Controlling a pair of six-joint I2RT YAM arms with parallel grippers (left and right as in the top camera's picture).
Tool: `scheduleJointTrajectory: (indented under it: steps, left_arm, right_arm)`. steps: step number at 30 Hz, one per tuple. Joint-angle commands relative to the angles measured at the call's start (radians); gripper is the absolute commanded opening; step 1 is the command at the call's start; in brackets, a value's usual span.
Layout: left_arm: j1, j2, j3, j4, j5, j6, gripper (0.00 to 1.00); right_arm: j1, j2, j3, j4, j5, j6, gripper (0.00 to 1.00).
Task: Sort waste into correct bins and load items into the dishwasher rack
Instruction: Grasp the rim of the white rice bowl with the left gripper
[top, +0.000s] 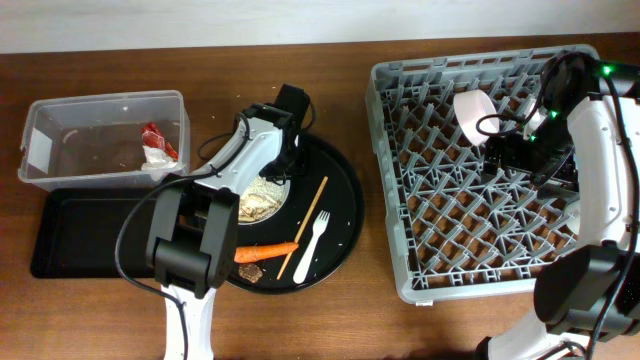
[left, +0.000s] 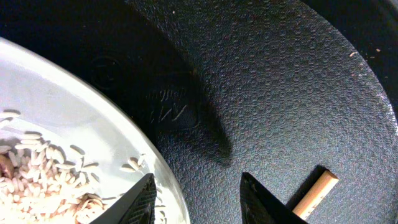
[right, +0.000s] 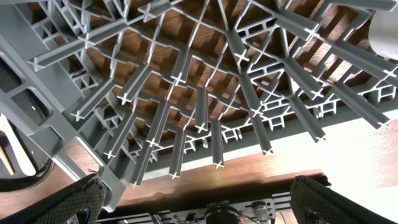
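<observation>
Left wrist cam: left gripper (left: 196, 199) straddles the white plate (left: 74, 124) rim, jaws apart, on the round tray (left: 280, 93); right wrist cam: right gripper (right: 202, 200) hangs wide open over the dishwasher rack (right: 186, 81).

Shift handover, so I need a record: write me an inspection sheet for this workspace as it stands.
Surface: wooden table, no spills seen.
Job's things: red wrapper and tissue in the clear tub; black rectangular tray, nothing seen in it; plate with scraps, carrot, brown bit and fork on the round tray; pale pink bowl in the rack.
Clutter: wooden stick on the round tray.
Tools: left tool open, astride the plate rim; right tool open above the rack.
Cables: black cable loops beside the left arm.
Surroundings: pale wall along the table's far edge.
</observation>
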Motion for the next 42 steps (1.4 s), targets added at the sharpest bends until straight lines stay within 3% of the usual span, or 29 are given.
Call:
scheduleJointTrajectory:
  steps: [1,7,13,18,27,42]
  left_arm:
    - [-0.010,0.010,-0.018,0.010,-0.017,-0.010,0.43]
    - [-0.010,0.010,-0.087,0.039,-0.034,-0.010,0.41]
    - [-0.009,0.010,-0.087,-0.001,-0.071,-0.010,0.15]
    - [-0.010,0.010,-0.087,-0.044,-0.119,-0.010,0.01]
    - [-0.011,0.010,-0.087,-0.111,-0.165,-0.010,0.01]
    - [-0.016,-0.012,0.092,-0.404,-0.209,-0.025,0.00]
  right_arm:
    - [0.002,0.002,-0.003,0.002,-0.016,0.006,0.99]
    - [0.002,0.002,-0.003,0.001,-0.017,0.006,0.99]
    - [0.002,0.002,-0.003,0.002,-0.017,0.006,0.99]
    - [0.002,0.002,-0.003,-0.005,-0.016,0.006,0.99]
    - [0.002,0.002,-0.006,-0.027,-0.013,0.006,0.99]
    - [0.002,0.002,-0.006,-0.027,-0.013,0.006,0.99]
